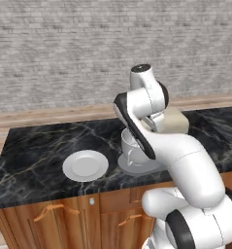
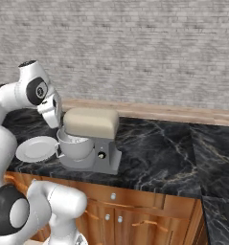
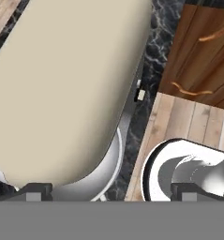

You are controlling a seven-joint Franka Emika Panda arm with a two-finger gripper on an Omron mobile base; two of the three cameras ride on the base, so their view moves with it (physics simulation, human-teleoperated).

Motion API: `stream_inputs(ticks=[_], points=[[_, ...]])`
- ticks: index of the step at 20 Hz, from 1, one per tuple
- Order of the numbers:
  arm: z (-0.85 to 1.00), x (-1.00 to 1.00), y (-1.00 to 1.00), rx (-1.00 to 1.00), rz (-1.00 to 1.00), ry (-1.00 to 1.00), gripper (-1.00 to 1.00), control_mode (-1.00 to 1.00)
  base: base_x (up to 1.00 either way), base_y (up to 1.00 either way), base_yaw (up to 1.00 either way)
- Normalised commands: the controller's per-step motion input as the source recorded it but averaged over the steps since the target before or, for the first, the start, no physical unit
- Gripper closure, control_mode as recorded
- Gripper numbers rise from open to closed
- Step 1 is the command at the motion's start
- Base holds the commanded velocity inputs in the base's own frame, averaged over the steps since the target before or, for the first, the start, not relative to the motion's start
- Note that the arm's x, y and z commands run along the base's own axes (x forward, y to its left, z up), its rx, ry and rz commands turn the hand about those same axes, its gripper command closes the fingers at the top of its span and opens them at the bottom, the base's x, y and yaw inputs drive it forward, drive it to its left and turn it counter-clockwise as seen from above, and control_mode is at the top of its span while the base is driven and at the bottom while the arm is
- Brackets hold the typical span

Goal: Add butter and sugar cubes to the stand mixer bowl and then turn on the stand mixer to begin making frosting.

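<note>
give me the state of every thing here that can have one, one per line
beige-headed stand mixer: head down over its bowl, upright on the black marble counter
pale grey-white stand mixer bowl: seated on the mixer's grey base, contents not visible
flat white round plate: lying flat on the counter, nothing on it
wooden cabinet doors: shut
end effector: open, holding nothing, just left of the mixer's head

plate point(image 1: 85, 165) left of stand mixer point(image 2: 90, 139), on counter point(image 2: 154, 153)
</note>
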Motion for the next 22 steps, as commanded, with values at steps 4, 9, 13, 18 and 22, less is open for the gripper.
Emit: stream_inputs(ticks=[4,9,13,18,22], points=[[-0.90,-0.27,0.00,-0.02,-0.14,0.23,-1.00,-1.00,0.00,0.00,0.00],[0.08,-0.87,0.00,0.00,-0.05,-0.08,-1.00,-1.00,0.00,0.00,0.00],[0.67,-1.00,-0.21,0.00,0.00,-0.16,-1.00,-1.00,0.00,0.00,0.00],[0.56,-0.90,-0.45,-0.02,0.08,-0.01,-1.00,-1.00,0.00,0.00,0.00],[0.09,-0.51,-0.57,-0.12,0.17,0.02,-1.00,-1.00,0.00,0.00,0.00]])
